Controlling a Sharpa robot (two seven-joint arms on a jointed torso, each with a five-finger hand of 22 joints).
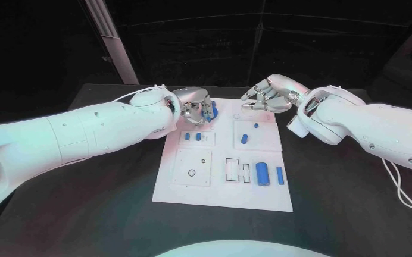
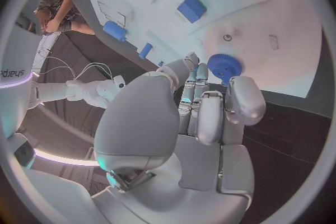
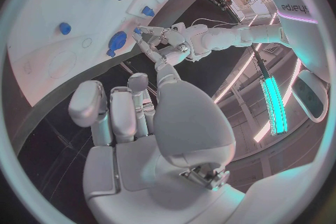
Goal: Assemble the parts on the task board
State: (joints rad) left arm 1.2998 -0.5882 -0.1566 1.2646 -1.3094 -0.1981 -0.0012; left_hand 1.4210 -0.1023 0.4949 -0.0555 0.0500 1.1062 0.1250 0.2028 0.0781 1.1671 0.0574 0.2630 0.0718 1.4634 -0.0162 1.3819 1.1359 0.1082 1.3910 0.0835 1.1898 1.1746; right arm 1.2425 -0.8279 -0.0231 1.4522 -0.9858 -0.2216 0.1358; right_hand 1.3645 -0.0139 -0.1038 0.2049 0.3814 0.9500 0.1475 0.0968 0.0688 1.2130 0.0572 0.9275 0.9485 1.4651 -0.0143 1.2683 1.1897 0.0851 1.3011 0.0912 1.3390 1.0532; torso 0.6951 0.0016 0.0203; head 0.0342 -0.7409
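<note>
Black worktop, matte, under dark surroundings. Behind it a dark panelled wall with faint seams; a pale slanted post at the far left corner. A green-lit strip light (right wrist view) glows in the room.

Both white arms reach in toward each other. The silver left hand pinches something blue in its fingers; the silver right hand hangs with fingers loosely curled, holding nothing.

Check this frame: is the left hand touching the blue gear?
Not touching. The left wrist view shows the left hand with its fingertips pinching a small blue piece beside the blue gear on the task board.
</note>
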